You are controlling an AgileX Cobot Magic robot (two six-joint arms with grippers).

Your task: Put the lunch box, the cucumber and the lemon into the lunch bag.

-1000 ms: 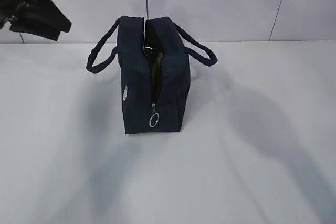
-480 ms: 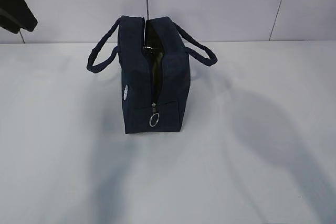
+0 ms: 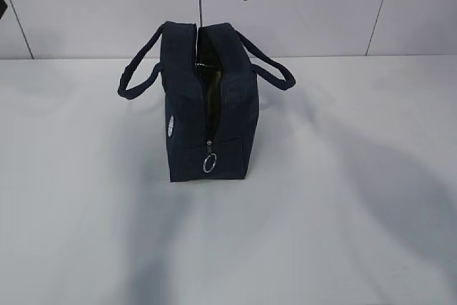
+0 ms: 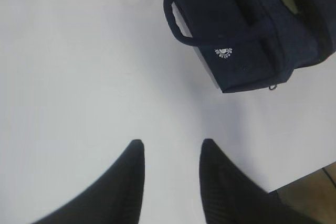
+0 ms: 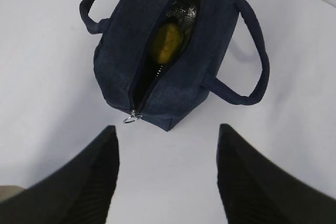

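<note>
your dark navy fabric lunch bag [image 3: 207, 105] stands upright on the white table [image 3: 343, 212], zipper parted along the top, and the yellow ridged lemon [image 5: 167, 41] lies inside against the silvery lining. your right gripper [image 5: 167, 145] hangs above it, jaws wide and empty. your left gripper [image 4: 169, 150] hovers beside the bag, jaws narrower, holding nothing.

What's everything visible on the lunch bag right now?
The lunch bag is a dark navy fabric box standing upright on the white table, apart from both grippers. Two padded loop handles stick out sideways. A small white round logo sits on one side panel. The top zipper is open, its silver ring pull hanging low at the end facing the exterior camera. Silvery lining shows through the gap, and the right wrist view shows the yellow lemon lying inside.
</note>
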